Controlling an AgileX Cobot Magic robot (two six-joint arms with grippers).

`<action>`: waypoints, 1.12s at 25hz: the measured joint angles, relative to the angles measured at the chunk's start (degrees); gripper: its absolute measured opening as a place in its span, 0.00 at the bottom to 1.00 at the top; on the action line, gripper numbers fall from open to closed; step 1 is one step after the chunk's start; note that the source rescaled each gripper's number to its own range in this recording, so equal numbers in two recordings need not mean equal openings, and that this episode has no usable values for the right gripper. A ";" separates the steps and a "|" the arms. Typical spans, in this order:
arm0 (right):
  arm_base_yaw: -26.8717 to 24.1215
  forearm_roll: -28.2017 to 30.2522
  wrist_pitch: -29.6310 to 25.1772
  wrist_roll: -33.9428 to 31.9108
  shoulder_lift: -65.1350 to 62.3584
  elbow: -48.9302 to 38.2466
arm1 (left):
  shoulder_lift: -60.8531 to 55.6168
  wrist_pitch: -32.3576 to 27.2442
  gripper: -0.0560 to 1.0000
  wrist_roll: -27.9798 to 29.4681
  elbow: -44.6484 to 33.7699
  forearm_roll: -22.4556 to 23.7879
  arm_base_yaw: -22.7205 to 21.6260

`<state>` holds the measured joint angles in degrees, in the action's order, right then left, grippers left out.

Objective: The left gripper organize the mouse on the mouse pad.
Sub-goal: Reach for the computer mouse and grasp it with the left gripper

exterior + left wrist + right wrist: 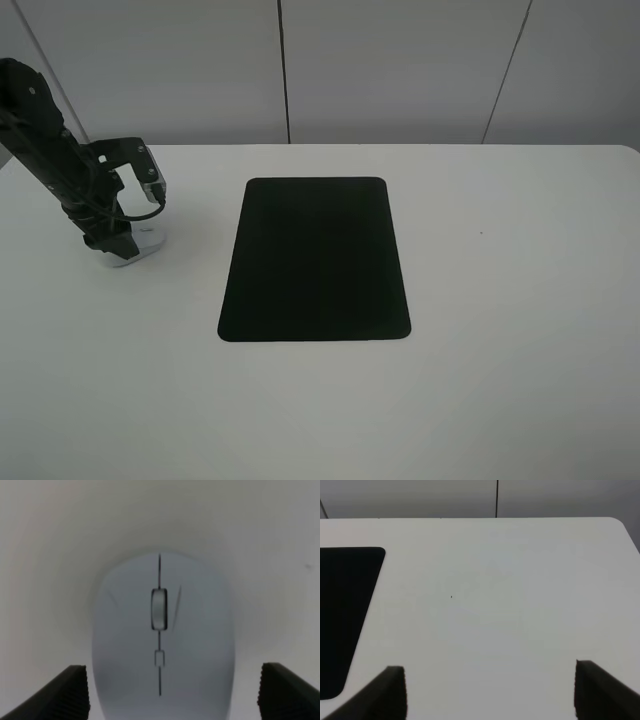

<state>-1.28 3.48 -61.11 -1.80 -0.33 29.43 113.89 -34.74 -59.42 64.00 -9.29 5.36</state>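
The white mouse [146, 240] lies on the white table to the left of the black mouse pad [315, 260], apart from it. My left gripper [112, 240] is lowered over the mouse. In the left wrist view the mouse [162, 640] with its grey scroll wheel fills the middle, and the gripper [172, 694] is open, its black fingertips [65, 695] standing on either side of the mouse with a gap on each side. My right gripper [490, 692] is open over bare table with nothing between its fingers; a corner of the mouse pad [345, 620] shows in its view.
The white table [520, 300] spreads to the right of the pad and in front of it. A grey panelled wall [400, 60] stands behind the table's far edge. The right arm does not show in the exterior view.
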 joint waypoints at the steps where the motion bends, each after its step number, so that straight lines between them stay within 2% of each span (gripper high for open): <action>1: 0.00 0.00 0.00 0.00 0.00 0.00 | 0.25 0.00 0.53 -0.01 0.31 -0.12 0.00; 28: 0.00 0.00 0.00 0.00 0.00 0.00 | 4.94 0.99 0.53 -0.08 0.86 -1.57 0.00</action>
<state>-1.28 3.48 -61.11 -1.80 -0.33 29.43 118.83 -33.76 -59.50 64.86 -10.86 5.36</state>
